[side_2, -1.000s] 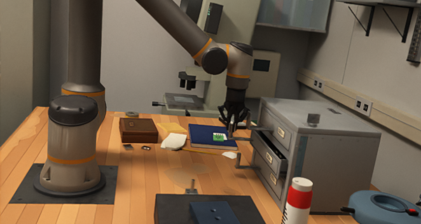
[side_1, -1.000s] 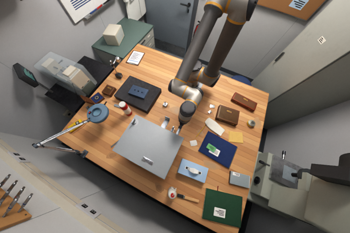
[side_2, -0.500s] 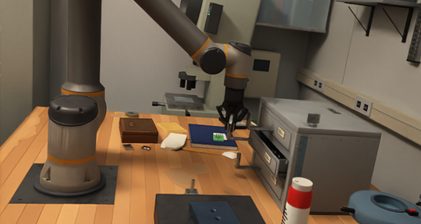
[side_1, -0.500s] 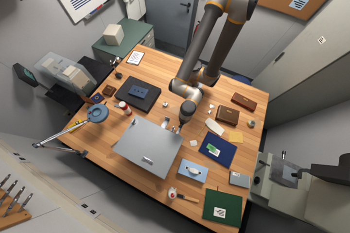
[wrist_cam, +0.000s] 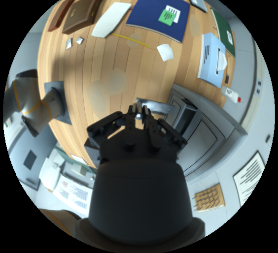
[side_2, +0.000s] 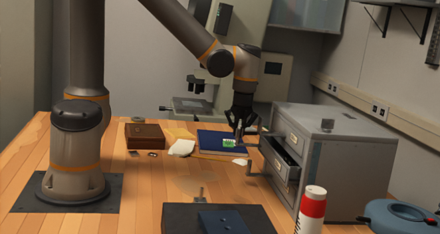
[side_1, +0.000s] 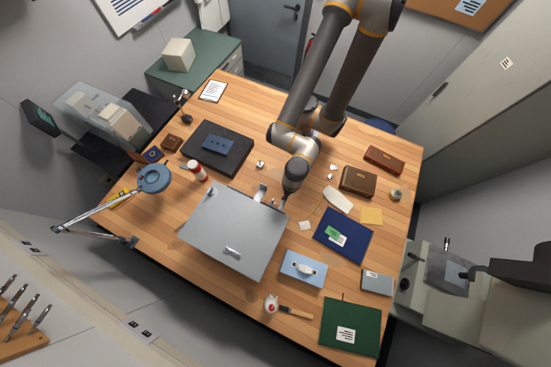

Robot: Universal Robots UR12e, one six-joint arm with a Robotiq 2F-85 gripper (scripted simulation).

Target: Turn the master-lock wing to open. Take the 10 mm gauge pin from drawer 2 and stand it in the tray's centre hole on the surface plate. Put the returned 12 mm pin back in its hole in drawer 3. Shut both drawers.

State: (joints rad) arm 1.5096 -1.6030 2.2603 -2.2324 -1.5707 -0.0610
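My gripper (side_2: 240, 133) (wrist_cam: 139, 112) (side_1: 283, 200) hangs in front of the grey drawer cabinet (side_2: 327, 153) (side_1: 235, 227), and its fingers are closed around the silver handle of the middle drawer. The middle drawer (side_2: 280, 163) stands pulled out just below and beside the gripper. Its handle (side_2: 254, 171) juts toward the bench. The dark surface plate (side_1: 218, 147) with the blue tray (side_1: 218, 144) (side_2: 221, 224) lies across the bench. A lock wing (side_2: 327, 123) sits on the cabinet top.
Behind the cabinet a microscope (side_2: 196, 96) stands off the bench. A blue notebook (side_2: 221, 143), a brown case (side_2: 144, 135), a white cloth (side_2: 182, 148) and a red-and-white bottle (side_2: 310, 207) lie around. The arm base (side_2: 74, 153) stands to one side.
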